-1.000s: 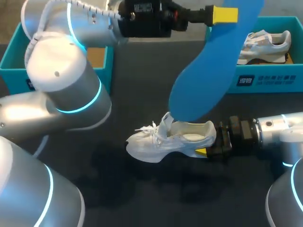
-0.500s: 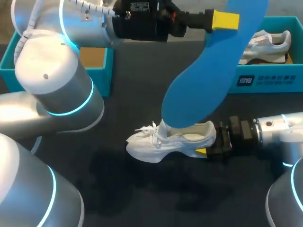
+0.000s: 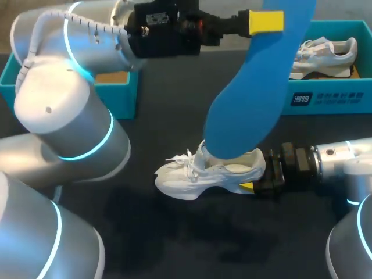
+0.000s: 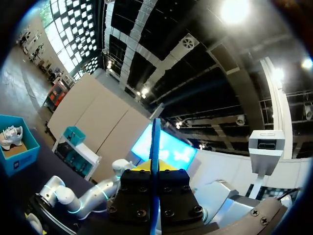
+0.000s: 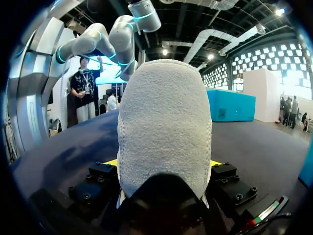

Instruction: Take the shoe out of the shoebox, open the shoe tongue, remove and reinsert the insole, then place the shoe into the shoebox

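Head view: the left arm comes in across the far side of the surface, and its left hand is clamped on the upper end of a blue insole. The insole hangs slanted, its upper end high over the shoebox and its lower end down at the opening of the white shoe, just behind the laces; whether it touches the shoe cannot be told. The shoe stands upright on its sole near the middle of the surface, toe toward the left arm's side. The right hand grips its heel from the right, with one yellow tip showing under the heel. The shoebox sits at the far right and holds a second shoe. An open teal box sits at the far left, partly hidden by the left arm.

Left wrist view: the insole shows edge-on as a thin blue line pinched between the fingers of the left hand. The shoebox lies far off to one side.

Right wrist view: the shoe's grey heel fills the gap in the right hand, with a yellow tip pressed against each side.
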